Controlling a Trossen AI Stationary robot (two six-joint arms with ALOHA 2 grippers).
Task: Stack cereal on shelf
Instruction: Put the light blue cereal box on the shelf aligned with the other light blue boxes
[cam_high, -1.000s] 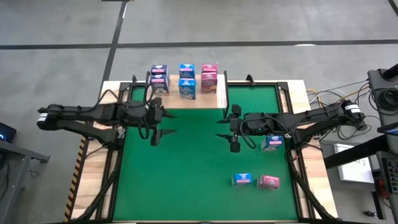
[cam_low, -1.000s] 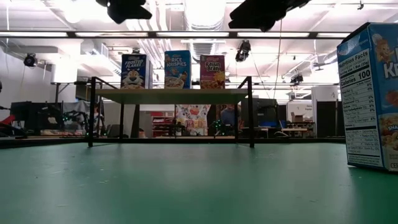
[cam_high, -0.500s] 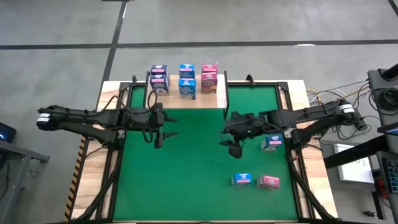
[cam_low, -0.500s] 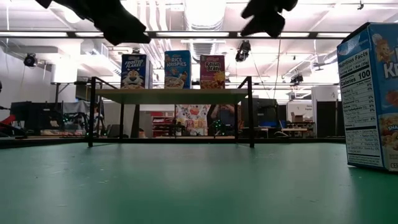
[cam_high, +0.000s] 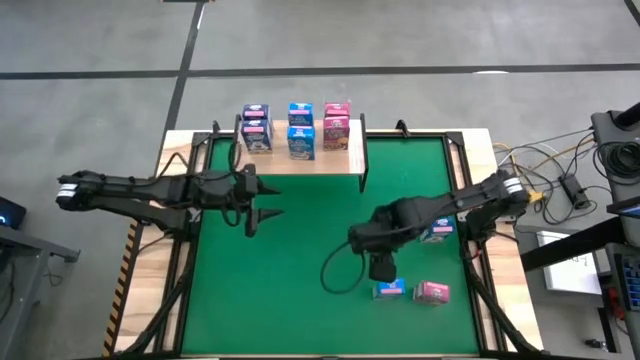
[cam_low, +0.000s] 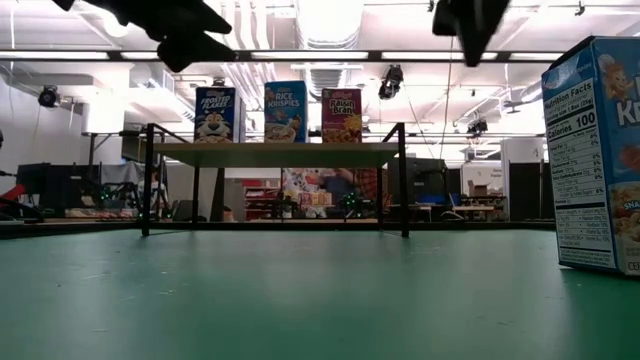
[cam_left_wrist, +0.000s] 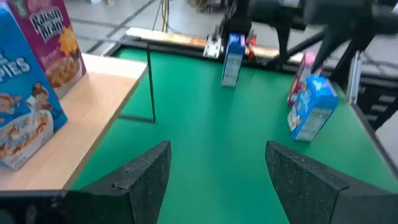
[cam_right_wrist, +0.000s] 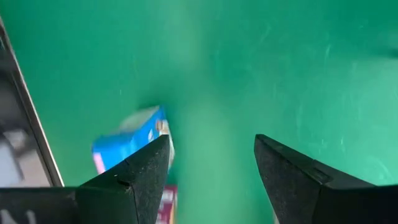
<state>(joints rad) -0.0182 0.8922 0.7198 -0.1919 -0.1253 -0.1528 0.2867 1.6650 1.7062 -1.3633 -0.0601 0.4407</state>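
The shelf stands at the far edge of the green mat, which covers the table. On the shelf there are six cereal boxes in three pairs: white-purple boxes on the left, blue boxes in the middle and pink boxes on the right. In the low view the front row shows as Frosted Flakes, Rice Krispies and Raisin Bran, all upright.

Three more boxes are on the mat, on the right side. A blue box and a pink box lie just beside each other near the front. A third blue box stands further back, partly hidden under the right arm.

The right pincer hangs well above the mat, near the blue box at the front and a little behind it. Its fingers are apart and hold nothing; in the right wrist view the blue box shows beside one finger, not between them.

The left pincer waits over the left part of the mat, in front of the shelf, with its fingers apart and nothing between them.
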